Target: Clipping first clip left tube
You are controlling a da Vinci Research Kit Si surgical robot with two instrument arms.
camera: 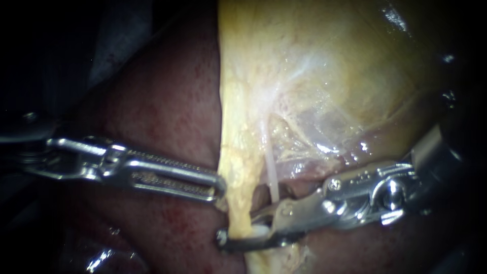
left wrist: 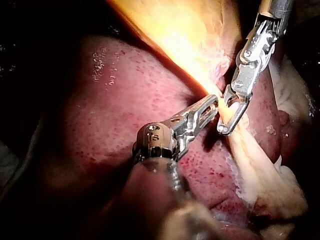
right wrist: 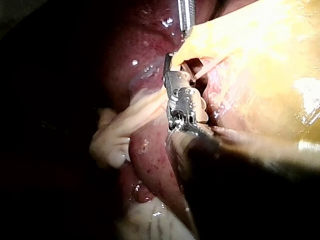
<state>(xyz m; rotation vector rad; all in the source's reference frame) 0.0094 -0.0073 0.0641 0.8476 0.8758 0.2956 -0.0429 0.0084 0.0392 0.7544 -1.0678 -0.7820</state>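
Nearest the endoscope, right instrument (camera: pixel 238 228) comes in from the right, low in view. Its two jaws are spread, one either side of the left tube (camera: pixel 236 167), with a gap showing and no squeeze on it. A small whitish bit sits between the jaws against the tube; can't tell what it is. The left tube is the yellowish fatty band running down the middle of the endoscope view, over the red liver (camera: pixel 172 101). The right jaws straddle its lower end. A little higher, left instrument (camera: pixel 219 189) comes in from the left. Its long slotted jaws are pressed together on the side edge of the left tube, pinching it. Left wrist view: left instrument (left wrist: pixel 212 105) holds the band's edge, with right instrument (left wrist: pixel 227 115) just beside it, hooked round the same band (left wrist: pixel 255 155). Right wrist view: right instrument (right wrist: pixel 172 67) has the pale band (right wrist: pixel 145 112) crossing its jaws, and left instrument (right wrist: pixel 186 20) is just ahead. Beside the left tube is a thin white tube (camera: pixel 272 175), apart from both instruments' tips. Farthest back, the yellow-tan gallbladder (camera: pixel 329 61) fills the upper right of the endoscope view.
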